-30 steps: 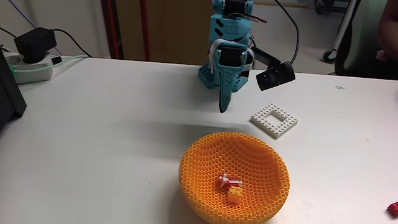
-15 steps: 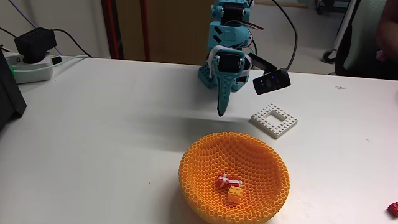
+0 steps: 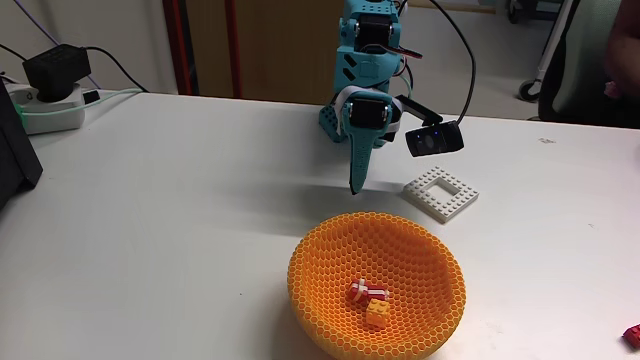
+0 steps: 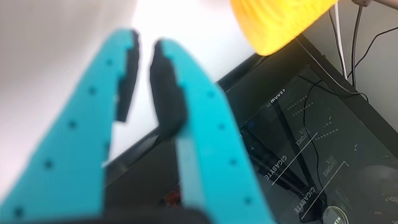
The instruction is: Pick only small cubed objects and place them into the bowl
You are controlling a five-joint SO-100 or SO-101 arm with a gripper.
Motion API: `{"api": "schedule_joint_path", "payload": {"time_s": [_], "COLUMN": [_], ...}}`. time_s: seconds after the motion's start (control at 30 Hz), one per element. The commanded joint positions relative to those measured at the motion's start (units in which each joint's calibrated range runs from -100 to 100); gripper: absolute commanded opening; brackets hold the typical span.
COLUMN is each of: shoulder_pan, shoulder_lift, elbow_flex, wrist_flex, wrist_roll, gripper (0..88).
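Note:
The orange honeycomb bowl (image 3: 378,285) stands on the white table at the front, and its edge shows at the top of the wrist view (image 4: 280,22). Inside it lie a red cube with white stripes (image 3: 359,293) and a yellow-orange cube (image 3: 377,315); a second red striped piece seems to touch the first, but I cannot separate them. My teal gripper (image 3: 354,188) points straight down behind the bowl, above bare table. In the wrist view the gripper (image 4: 142,57) has its two fingers almost together with nothing between them.
A flat white studded frame plate (image 3: 441,193) lies right of the gripper. A power strip with cables (image 3: 50,100) sits at the back left, and a dark box edge (image 3: 15,150) at the far left. A small red thing (image 3: 630,333) lies at the table's front right corner.
The arm has tipped slightly, and the gripper tip has dropped a little toward the table. The cubes and the bowl have not moved.

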Motion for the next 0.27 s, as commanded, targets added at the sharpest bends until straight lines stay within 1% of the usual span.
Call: {"api": "schedule_joint_path", "payload": {"time_s": [0.0,0.23], "shoulder_pan": [0.29,0.48], "shoulder_lift": [-0.79,-0.79], "elbow_flex": [-0.41,-0.41], "wrist_flex": [-0.18,-0.18], "wrist_roll": [-0.29,-0.39], "gripper": [0.1,0.0]}}
